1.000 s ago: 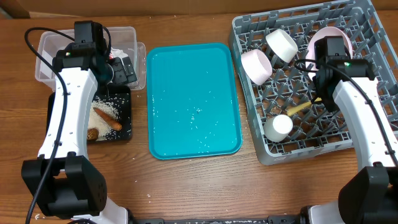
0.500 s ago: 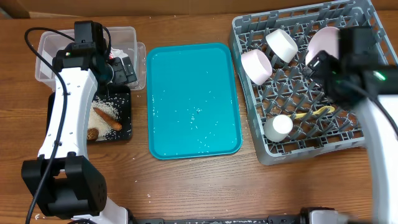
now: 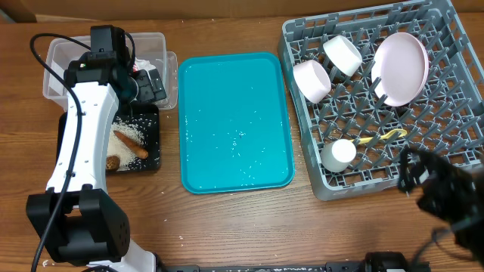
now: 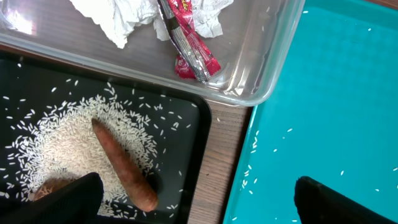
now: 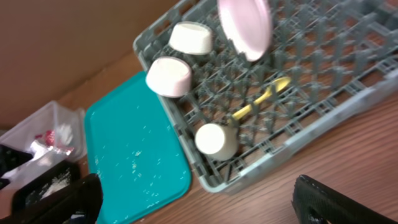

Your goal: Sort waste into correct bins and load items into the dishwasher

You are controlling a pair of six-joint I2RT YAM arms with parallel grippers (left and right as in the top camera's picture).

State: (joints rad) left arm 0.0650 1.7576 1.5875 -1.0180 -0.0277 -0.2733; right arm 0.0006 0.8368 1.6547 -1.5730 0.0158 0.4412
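Observation:
The grey dishwasher rack (image 3: 454, 113) holds a pink plate (image 3: 401, 68) on edge, two white bowls (image 3: 311, 80) (image 3: 342, 54), a small cup (image 3: 339, 155) and the yellow spoon (image 3: 382, 137). My right gripper (image 3: 416, 175) is a blur off the rack's front right corner, open and empty; its view looks back at the rack (image 5: 323, 93) and spoon (image 5: 261, 99). My left gripper (image 4: 196, 199) hangs open and empty over the seam between the bins. The clear tub (image 4: 261, 74) holds a napkin (image 4: 118, 15) and wrapper (image 4: 189, 46). Rice (image 4: 68, 143), a stick (image 4: 124, 165) and a brown chunk (image 4: 53, 186) lie in the black tray (image 4: 186, 137).
A large teal tray (image 3: 234, 121) speckled with rice grains lies between the bins and the rack. Cardboard stands along the table's back edge. Bare wood runs along the front of the table (image 3: 249, 227).
My right gripper has opened, left the spoon lying in the rack, and pulled back fast toward the front right. The left arm has not moved.

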